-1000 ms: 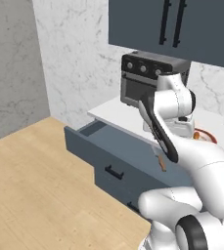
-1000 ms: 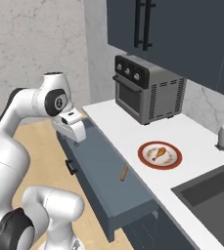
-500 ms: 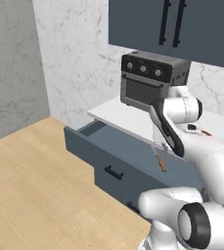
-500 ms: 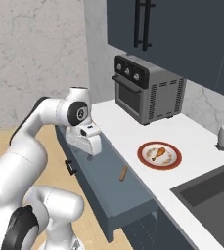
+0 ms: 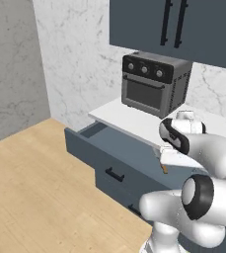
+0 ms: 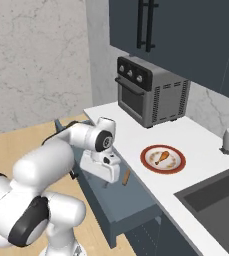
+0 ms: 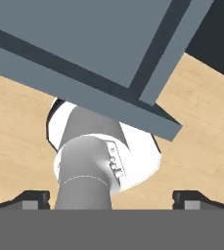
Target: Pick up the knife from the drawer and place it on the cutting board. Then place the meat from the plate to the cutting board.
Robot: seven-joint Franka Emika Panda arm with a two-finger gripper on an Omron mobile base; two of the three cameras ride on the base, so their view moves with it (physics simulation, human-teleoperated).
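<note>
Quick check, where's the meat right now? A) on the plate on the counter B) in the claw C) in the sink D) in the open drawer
A: in the right base view the meat lies on the plate, which sits on the white counter in front of the toaster oven, apart from the arm.

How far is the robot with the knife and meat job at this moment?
Done: the drawer stands pulled open. In hand: the claw is open and empty, hanging over the drawer's inside; nothing is grasped yet. Left: lifting the knife, then moving the meat, which lies on the plate on the counter. I cannot see a cutting board.
</note>
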